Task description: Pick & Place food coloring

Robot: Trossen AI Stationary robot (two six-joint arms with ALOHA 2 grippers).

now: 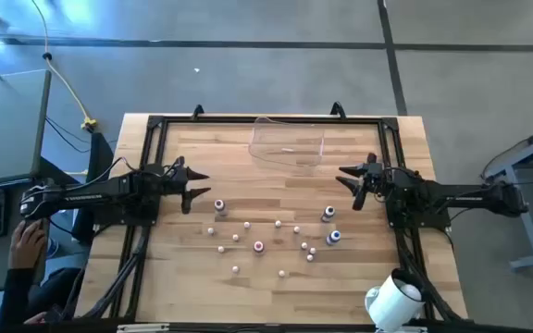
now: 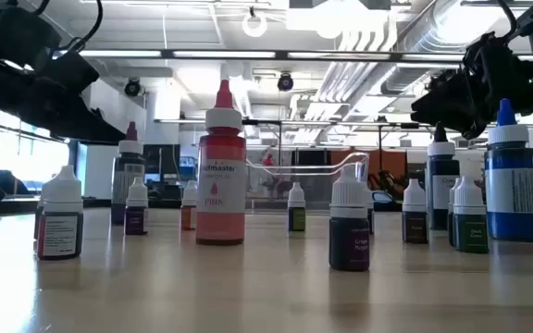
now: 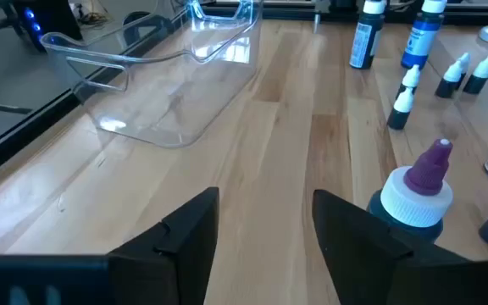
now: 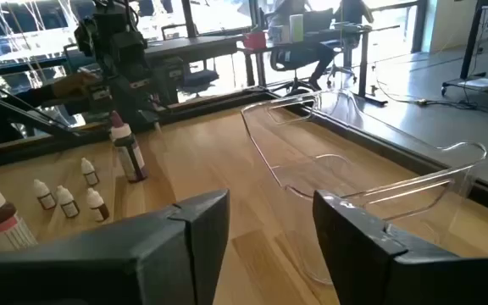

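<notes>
The food coloring (image 1: pixel 276 236) is a scatter of tiny white-capped bottles with dark, blue and pink bodies, standing at centre frame. Above them lies the clear tub (image 1: pixel 288 144), empty. Left gripper (image 1: pixel 192 186) and right gripper (image 1: pixel 348 182) hover with fingers spread, holding nothing.

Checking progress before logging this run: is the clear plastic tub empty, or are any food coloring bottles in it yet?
Empty. The clear plastic tub shows only bare wood through its walls; the food coloring bottles all stand on the table outside it.
</notes>
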